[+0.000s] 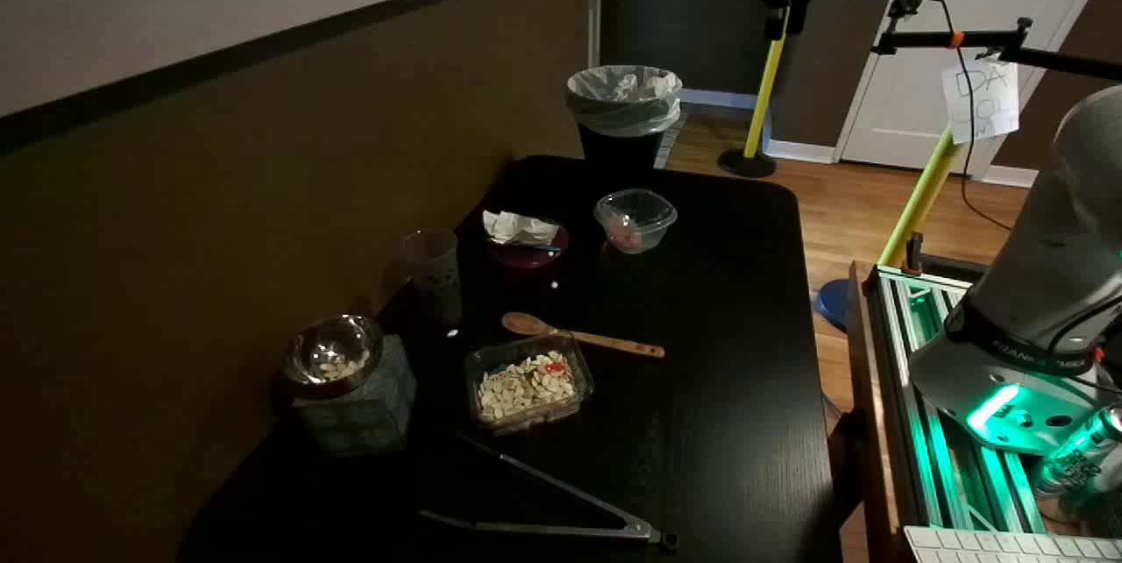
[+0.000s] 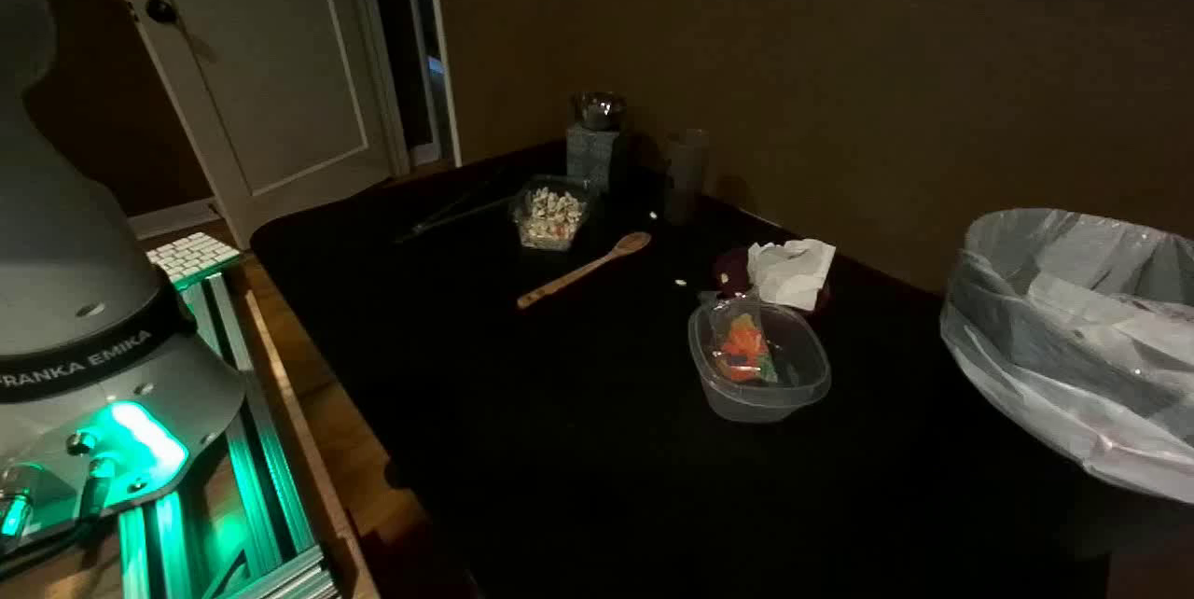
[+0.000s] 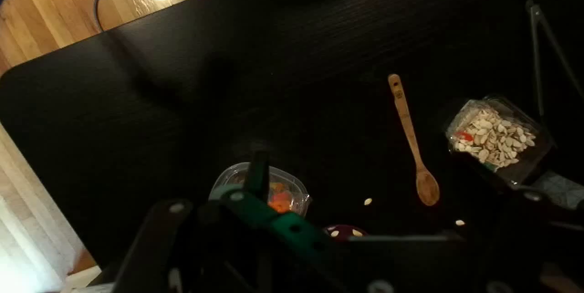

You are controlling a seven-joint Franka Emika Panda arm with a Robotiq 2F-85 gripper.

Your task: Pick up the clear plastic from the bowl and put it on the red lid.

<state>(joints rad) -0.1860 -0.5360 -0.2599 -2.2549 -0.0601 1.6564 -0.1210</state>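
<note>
The bowl is a see-through container with a pale rim [image 1: 656, 230], standing on the black table in both exterior views [image 2: 757, 408] and the wrist view [image 3: 295, 180]. The clear plastic [image 2: 743, 352] is a crumpled see-through wrapper with orange and green print inside it; it also shows in an exterior view [image 1: 624, 236] and the wrist view [image 3: 280, 201]. The dark-red lid [image 1: 529, 259] lies flat beside the bowl with white paper on it [image 2: 793, 272]; the wrist view shows its edge [image 3: 343, 230]. My gripper [image 3: 365, 163] is open and empty, high above the table.
A wooden spoon [image 1: 583, 337], a tray of pale seeds [image 1: 526, 388] and metal tongs [image 1: 605, 521] lie on the table. A cup [image 1: 431, 269] and a metal bowl on a block [image 1: 351, 423] stand near the wall. A lined bin [image 1: 622, 111] stands beyond the bowl.
</note>
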